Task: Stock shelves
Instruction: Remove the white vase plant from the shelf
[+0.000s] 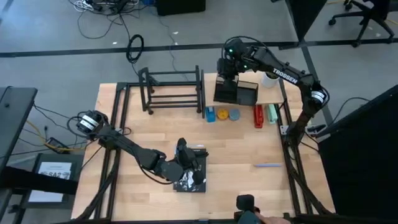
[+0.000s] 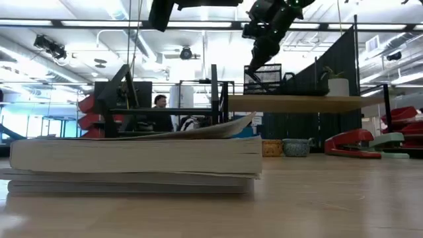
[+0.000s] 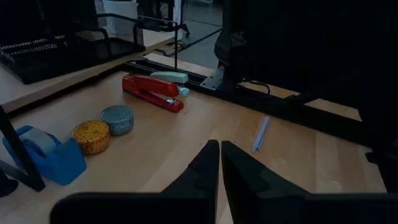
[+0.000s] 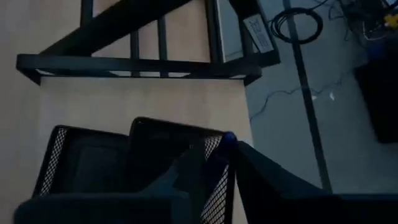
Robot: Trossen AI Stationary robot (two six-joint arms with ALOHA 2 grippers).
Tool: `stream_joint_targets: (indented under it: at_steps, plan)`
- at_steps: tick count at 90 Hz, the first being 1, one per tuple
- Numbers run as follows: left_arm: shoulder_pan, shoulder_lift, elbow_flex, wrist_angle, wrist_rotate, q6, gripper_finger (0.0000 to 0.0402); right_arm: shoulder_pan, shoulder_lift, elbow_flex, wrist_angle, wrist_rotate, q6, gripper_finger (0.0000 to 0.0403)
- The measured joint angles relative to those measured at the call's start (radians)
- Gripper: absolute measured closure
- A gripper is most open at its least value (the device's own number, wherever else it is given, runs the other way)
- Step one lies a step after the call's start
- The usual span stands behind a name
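Right hand grips organizer (on plank shelf).

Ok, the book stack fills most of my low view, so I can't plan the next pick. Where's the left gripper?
Observer: The left gripper is above the book stack near the table's front edge, with its fingers shut and nothing between them.
Operator: Is anything loose on the table that I can't see?
Observer: A light blue pen lies on the bare tabletop to the right of the books.
Operator: And the right gripper, is it behind the organizer?
Observer: No. The right gripper is at the rim of the mesh organizer, which stands on the wooden plank shelf.
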Motion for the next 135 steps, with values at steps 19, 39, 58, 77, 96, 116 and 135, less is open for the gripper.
stream_joint_targets:
  at_steps: [19, 39, 58, 77, 96, 116, 135]
  plan:
    - [0.0, 0.0, 0.0, 0.0, 0.0, -0.002, 0.0402, 0.0, -0.007, 0.0, 0.014, 0.001, 0.028, 0.0396]
    - [0.0, 0.0, 0.0, 0.002, 0.0, -0.002, 0.0401, 0.005, -0.011, 0.003, 0.011, 0.01, 0.029, 0.0401]
    - [0.0, 0.0, 0.0, 0.0, 0.0, -0.002, 0.0402, 0.014, -0.018, 0.006, 0.03, 0.017, 0.026, 0.0402]
    - [0.0, 0.0, 0.0, -0.001, 0.0, -0.003, 0.0402, 0.021, -0.055, 0.007, 0.076, 0.04, 0.011, 0.0402]
    - [0.0, 0.0, 0.0, -0.001, 0.0, -0.003, 0.0402, 0.021, -0.072, 0.009, 0.085, 0.046, -0.007, 0.04]
    - [0.0, 0.0, 0.0, -0.001, 0.0, -0.003, 0.0401, 0.021, -0.066, 0.004, -0.024, 0.068, -0.143, 0.0336]
    - [0.0, 0.0, 0.0, 0.0, 0.0, -0.003, 0.0401, 0.021, -0.066, -0.02, -0.014, 0.076, -0.168, 0.0243]
